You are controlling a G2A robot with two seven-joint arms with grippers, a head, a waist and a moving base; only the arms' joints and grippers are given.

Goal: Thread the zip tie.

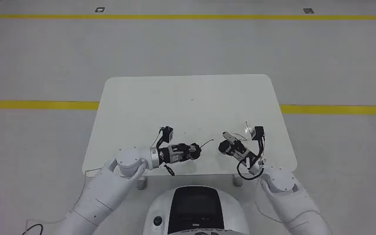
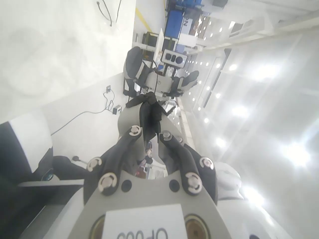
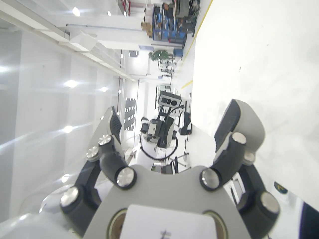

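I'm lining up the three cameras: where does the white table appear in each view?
Top view: the table sits in the middle of the picture.
Left wrist view: table, the white surface carrying loose black ties.
Right wrist view: table, the white surface beside the open right gripper.
Shared landmark: the yellow floor line.

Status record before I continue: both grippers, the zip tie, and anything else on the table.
left gripper: shut on the zip tie, above the near part of the table
zip tie: thin black strip, free end pointing toward the right gripper
right gripper: open, empty, facing the left one, apart from the tie
spare ties: three, loose on the table
threading: no closed loop visible
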